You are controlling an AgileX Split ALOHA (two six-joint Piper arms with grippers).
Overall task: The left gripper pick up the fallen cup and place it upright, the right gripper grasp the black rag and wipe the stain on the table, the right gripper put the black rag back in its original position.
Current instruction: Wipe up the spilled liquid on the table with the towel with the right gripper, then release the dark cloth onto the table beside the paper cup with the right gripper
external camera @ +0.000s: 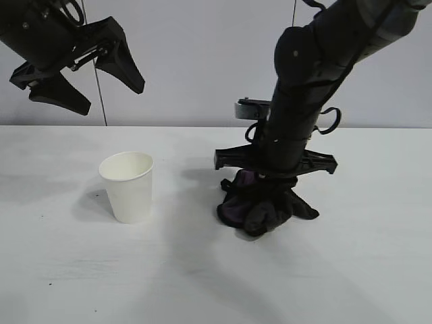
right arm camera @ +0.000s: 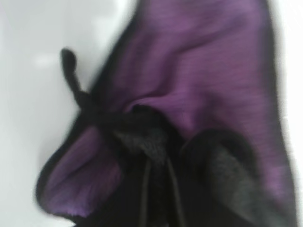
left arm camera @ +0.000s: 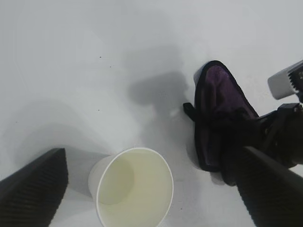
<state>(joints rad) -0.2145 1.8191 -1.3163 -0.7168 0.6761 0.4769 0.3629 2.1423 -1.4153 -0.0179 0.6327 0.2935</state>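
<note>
The white cup point(external camera: 127, 185) stands upright on the table point(external camera: 67, 277), left of centre; the left wrist view looks down into its empty mouth point(left arm camera: 135, 189). High above and behind it hangs my left gripper point(external camera: 111, 94), open and holding nothing, its ribbed fingers point(left arm camera: 33, 189) spread either side of the cup from above. My right gripper point(external camera: 266, 183) points straight down at mid-table, shut on the black rag point(external camera: 266, 209), which is bunched against the tabletop. The rag point(right arm camera: 203, 71) shows a purple inner side around the pinched fingers. No stain shows; the spot under the rag is hidden.
The right arm point(external camera: 304, 101) rises steeply from the rag toward the upper right, its wrist crossbar point(external camera: 277, 160) low over the table. A pale wall point(external camera: 202, 61) runs behind the table's back edge. Bare tabletop lies in front of the cup and rag.
</note>
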